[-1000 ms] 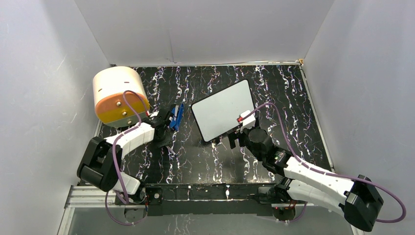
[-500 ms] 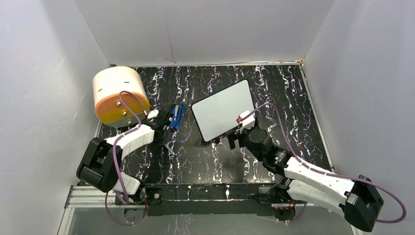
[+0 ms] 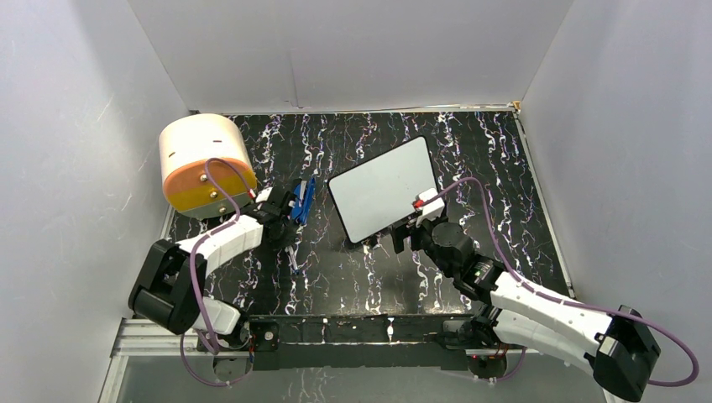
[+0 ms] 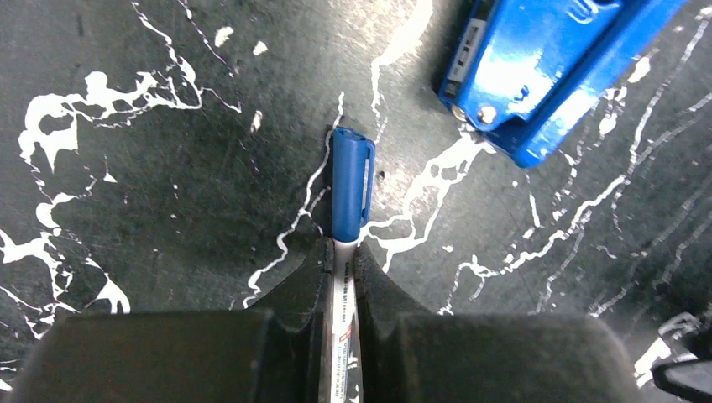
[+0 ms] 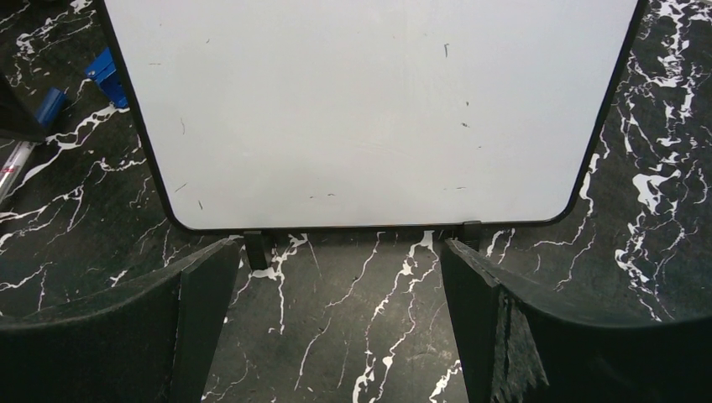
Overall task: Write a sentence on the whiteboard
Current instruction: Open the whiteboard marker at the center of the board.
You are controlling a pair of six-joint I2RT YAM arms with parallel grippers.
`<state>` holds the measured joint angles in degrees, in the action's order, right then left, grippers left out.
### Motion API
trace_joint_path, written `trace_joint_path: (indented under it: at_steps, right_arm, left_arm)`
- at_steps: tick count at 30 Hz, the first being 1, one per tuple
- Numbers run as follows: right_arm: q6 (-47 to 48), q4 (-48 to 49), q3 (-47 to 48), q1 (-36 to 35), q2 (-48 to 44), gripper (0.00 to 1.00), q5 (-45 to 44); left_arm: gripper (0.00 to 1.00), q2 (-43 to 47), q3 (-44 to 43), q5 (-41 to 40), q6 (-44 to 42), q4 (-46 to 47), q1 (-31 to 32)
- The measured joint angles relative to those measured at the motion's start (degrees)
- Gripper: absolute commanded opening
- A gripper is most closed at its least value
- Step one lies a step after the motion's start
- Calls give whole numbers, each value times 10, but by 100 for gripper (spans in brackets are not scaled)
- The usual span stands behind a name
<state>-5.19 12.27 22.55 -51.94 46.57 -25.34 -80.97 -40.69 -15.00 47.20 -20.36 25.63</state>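
Note:
The whiteboard [image 3: 384, 189] lies tilted on the black marbled table and is blank; no blue sentence shows on it, only tiny dark specks in the right wrist view [image 5: 369, 109]. My left gripper [image 3: 286, 222] is shut on a white marker [image 4: 342, 311] with its blue cap [image 4: 351, 180] on, low over the table and left of the board. My right gripper [image 3: 404, 236] is open and empty just before the board's near edge, its fingers [image 5: 201, 285] flanking the board's small black feet.
A blue clip-like object [image 3: 304, 200] lies just beyond the marker cap, also in the left wrist view [image 4: 546, 67]. A cream and orange cylinder [image 3: 201, 164] stands at the table's far left. White walls enclose the table on three sides.
My left gripper has closed on the marker. My right wrist has barely moved. The whiteboard has not moved.

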Motion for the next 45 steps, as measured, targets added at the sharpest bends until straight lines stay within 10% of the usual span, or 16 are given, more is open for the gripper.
trace_joint_path:
  at_steps: [23, 45]
  right_arm:
    - [-9, 131, -13, 0, 27, 99, 173]
    - [-71, 349, 47, -3, 132, 89, 277]
  left_arm:
    - [0, 262, -20, 87, 70, 63, 0]
    - [0, 243, -53, 118, 200, 250, 30]
